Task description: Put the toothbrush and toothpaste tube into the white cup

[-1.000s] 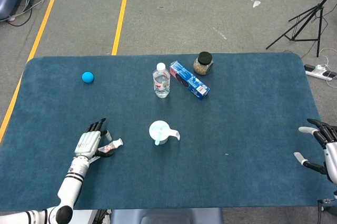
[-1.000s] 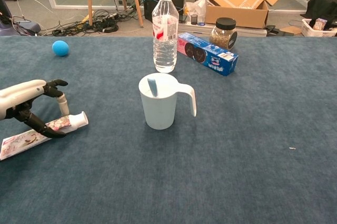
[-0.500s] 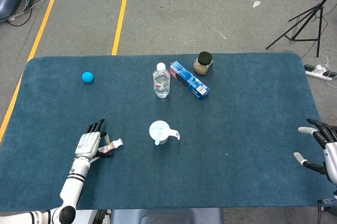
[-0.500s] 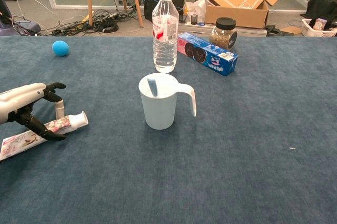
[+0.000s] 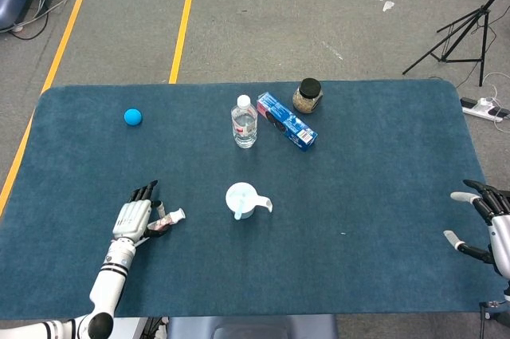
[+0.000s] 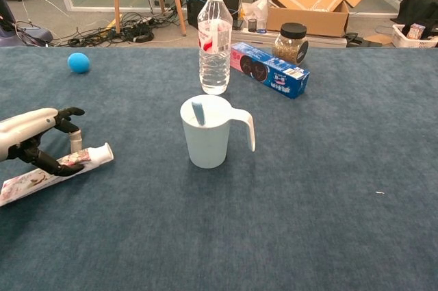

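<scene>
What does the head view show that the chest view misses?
Only the head view shows the right hand, open at the table's edge. Both views show the left hand's fingers closing around the toothpaste tube, which lies flat. Both show the left hand, the white cup with the toothbrush inside, and the water bottle.

Blue tabletop [image 5: 382, 195] has a cup [image 5: 241, 199], tube [image 5: 166, 220], bottle [image 5: 245, 122], box [image 5: 286, 121], jar [image 5: 307, 96] and ball [image 5: 133, 116] on it.
</scene>
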You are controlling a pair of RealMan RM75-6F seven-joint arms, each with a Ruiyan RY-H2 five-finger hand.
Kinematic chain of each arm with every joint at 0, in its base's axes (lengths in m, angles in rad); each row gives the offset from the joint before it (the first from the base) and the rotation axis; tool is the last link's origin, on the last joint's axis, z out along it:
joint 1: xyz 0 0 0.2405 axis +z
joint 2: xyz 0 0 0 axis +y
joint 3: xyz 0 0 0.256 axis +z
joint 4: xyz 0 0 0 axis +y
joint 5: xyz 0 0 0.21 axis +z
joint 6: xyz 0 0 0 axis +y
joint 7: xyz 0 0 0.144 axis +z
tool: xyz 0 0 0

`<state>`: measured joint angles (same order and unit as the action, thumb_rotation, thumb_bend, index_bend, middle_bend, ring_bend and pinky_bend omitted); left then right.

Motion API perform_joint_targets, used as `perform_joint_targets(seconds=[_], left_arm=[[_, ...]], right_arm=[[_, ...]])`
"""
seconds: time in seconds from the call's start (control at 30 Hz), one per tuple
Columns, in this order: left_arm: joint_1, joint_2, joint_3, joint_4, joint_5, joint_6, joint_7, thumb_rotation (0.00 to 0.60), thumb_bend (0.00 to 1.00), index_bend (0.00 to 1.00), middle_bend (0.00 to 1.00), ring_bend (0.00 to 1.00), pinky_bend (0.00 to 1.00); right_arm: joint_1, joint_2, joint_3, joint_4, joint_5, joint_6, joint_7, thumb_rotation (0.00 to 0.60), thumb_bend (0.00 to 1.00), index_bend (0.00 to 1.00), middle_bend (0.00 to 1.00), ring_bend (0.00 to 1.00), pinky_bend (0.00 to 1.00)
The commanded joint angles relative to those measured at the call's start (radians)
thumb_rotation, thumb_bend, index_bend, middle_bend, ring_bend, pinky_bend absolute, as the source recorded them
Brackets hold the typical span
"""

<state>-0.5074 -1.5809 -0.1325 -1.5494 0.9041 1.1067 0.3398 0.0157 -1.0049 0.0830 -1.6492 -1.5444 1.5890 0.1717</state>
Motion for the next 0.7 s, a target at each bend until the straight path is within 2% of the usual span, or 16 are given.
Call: perform_joint_targets(seconds=[0.03,0.17,0.53,0.7], left_arm=[[0.011,0.009,0.003,-0.010,0.026,0.014,-0.018,0.600,0.45,0.62,0.02,0.01,0.05],[0.038,0.038,0.012,-0.039,0.076,0.054,-0.048,0.600,0.46,0.62,0.03,0.02,0.05],[0.152,0.203,0.007,-0.200,0.207,0.217,-0.169,0.600,0.46,0.62,0.03,0.02,0.05],[0.190,0.272,-0.001,-0.267,0.271,0.295,-0.170,0.600,0.46,0.63,0.03,0.02,0.05]], right_arm=[[0.000,0.000,0.000,0.000,0.000,0.001,0.002,0.600,0.11,0.35,0.23,0.19,0.45],[-0.003,0.001,0.000,0.000,-0.004,0.007,0.010,0.600,0.11,0.35,0.23,0.19,0.45],[-0.001,-0.003,-0.001,-0.003,-0.004,0.004,-0.009,0.600,0.11,0.35,0.23,0.19,0.45],[0.000,-0.005,-0.001,-0.004,0.000,0.000,-0.019,0.600,0.11,0.35,0.23,0.19,0.45]])
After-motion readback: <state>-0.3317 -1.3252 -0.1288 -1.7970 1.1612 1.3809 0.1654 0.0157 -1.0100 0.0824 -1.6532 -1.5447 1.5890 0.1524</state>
